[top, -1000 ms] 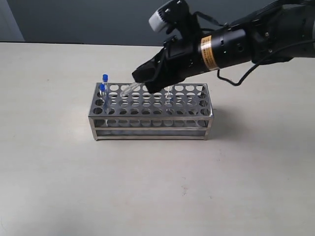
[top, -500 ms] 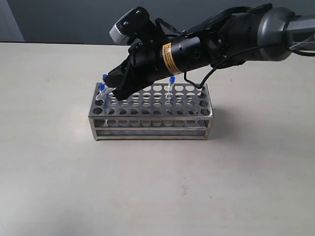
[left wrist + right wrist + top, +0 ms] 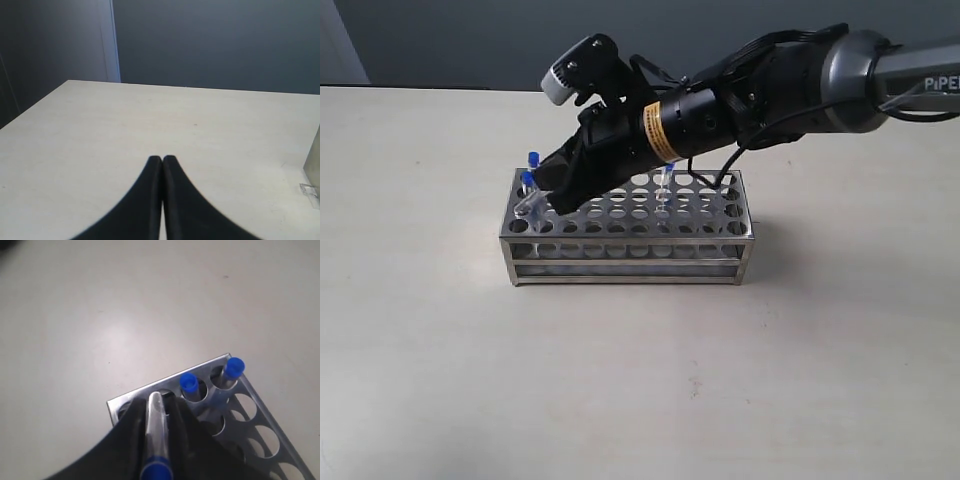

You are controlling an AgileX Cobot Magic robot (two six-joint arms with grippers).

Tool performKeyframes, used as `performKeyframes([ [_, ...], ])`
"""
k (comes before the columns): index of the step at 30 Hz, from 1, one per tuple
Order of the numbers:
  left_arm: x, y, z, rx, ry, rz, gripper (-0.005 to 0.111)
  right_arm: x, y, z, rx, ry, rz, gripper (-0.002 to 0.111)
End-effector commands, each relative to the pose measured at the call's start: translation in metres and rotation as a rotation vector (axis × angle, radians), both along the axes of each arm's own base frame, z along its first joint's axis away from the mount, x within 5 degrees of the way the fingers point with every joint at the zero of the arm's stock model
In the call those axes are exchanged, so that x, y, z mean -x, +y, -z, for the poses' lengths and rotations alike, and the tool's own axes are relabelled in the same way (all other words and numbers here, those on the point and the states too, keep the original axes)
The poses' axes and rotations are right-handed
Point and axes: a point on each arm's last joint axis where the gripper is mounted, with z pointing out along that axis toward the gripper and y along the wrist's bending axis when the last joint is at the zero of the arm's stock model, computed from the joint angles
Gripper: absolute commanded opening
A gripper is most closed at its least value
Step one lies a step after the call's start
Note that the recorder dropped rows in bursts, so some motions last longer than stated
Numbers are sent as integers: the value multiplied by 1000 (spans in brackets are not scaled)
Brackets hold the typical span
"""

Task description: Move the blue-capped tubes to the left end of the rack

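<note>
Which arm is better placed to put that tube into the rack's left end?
Right. The right gripper holds a blue-capped tube over the left-end holes of the rack; the left gripper is shut and empty over bare table.

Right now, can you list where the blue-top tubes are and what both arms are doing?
rack: steel, on the table
left-end tubes: two, upright in holes
held tube: tilted, clear tip at a left-corner hole
other tube: upright, right of middle
right end effector: shut on held tube
left end effector: shut, empty
</note>
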Motion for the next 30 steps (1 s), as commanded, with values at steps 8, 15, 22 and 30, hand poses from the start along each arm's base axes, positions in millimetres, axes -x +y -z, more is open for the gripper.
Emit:
performKeyframes([
  [8, 0, -1, 1, 4, 2, 8, 0, -3, 12, 13, 9, 13, -18, -1],
  [15, 0, -1, 1, 4, 2, 8, 0, -7, 16, 1, -14, -21, -28, -1],
  [22, 0, -1, 1, 4, 2, 8, 0, -5, 28, 14, 1, -8, -50, -1],
  [30, 0, -1, 1, 4, 2, 8, 0, 2, 44, 29, 32, -26, -83, -1],
])
